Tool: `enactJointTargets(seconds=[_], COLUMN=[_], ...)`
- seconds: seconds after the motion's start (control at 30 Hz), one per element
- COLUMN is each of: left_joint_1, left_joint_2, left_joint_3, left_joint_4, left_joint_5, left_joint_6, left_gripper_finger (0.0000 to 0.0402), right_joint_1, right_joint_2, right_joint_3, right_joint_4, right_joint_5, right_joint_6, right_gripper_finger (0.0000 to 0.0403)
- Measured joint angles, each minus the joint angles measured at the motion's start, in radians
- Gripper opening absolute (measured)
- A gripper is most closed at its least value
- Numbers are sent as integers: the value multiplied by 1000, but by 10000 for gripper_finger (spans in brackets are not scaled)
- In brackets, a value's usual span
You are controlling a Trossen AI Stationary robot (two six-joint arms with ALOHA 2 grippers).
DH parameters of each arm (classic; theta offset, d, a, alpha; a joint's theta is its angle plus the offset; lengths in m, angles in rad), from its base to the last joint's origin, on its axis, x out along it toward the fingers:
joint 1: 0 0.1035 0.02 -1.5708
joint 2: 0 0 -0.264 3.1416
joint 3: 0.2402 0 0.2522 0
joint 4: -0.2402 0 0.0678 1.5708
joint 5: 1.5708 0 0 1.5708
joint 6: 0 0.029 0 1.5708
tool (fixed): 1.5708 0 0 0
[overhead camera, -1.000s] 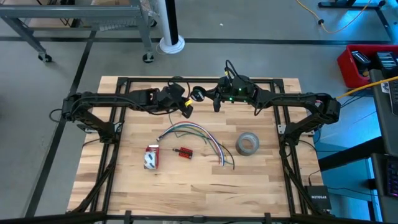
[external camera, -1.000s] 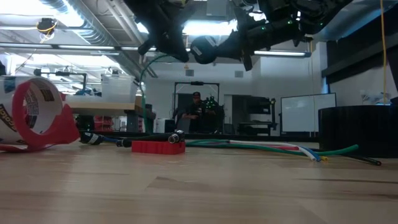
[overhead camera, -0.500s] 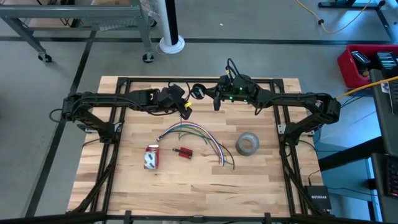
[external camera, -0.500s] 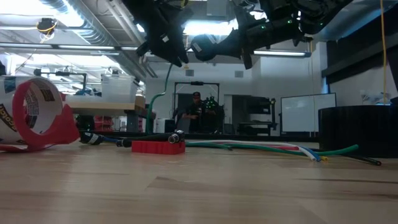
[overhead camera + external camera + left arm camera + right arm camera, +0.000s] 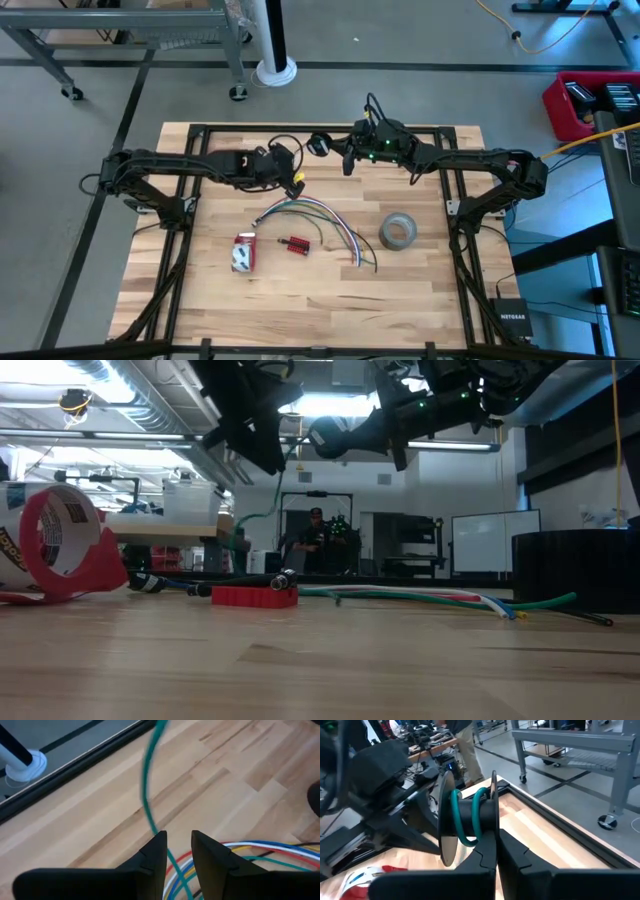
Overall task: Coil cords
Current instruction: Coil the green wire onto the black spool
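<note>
Two turns of limp teal cord (image 5: pixel 466 815) on spool (image 5: pixel 470 817), pinched by right gripper (image 5: pixel 496 851); left gripper (image 5: pixel 178 851) slightly parted just short of the slack strand, best grip there.

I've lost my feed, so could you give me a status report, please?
Right gripper shut on spool. Left gripper open just short of green cord. Nothing in the way.

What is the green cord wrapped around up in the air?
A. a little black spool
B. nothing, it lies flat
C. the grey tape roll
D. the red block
A: in the right wrist view the green cord loops around a black spool that the right gripper pinches by its rim, above the table.
</note>
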Motion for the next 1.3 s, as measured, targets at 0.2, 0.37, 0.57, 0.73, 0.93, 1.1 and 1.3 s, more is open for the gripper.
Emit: enactJointTargets(seconds=[0.2, 0.37, 0.57, 0.73, 0.93, 1.1, 1.3], left_joint_1=[-14, -14, -14, -14, -14, -14, -14], left_joint_2=[0, 0, 0, 0, 25, 70, 96], left_joint_3=[0, 0, 0, 0, 0, -1, -1], left_joint_4=[2, 1, -11, -19, -14, 37, 45], left_joint_5=[-58, -66, -78, -104, -141, -156, -199], left_joint_6=[-8, -11, -7, -7, -7, 26, 24], left_gripper_finger=[81, 81, 76, 72, 72, 72, 70], right_joint_1=[0, 0, 0, 0, 0, 0, 0], right_joint_2=[0, 0, 0, 0, 0, 0, 0], right_joint_3=[0, 1, 1, 1, 1, 1, 1], right_joint_4=[24, 37, 36, 35, 35, 35, 33], right_joint_5=[-25, -61, -61, -61, -62, -62, -62], right_joint_6=[2, 27, 28, 28, 28, 28, 28], right_gripper_finger=[1, 1, 1, 1, 1, 1, 1])
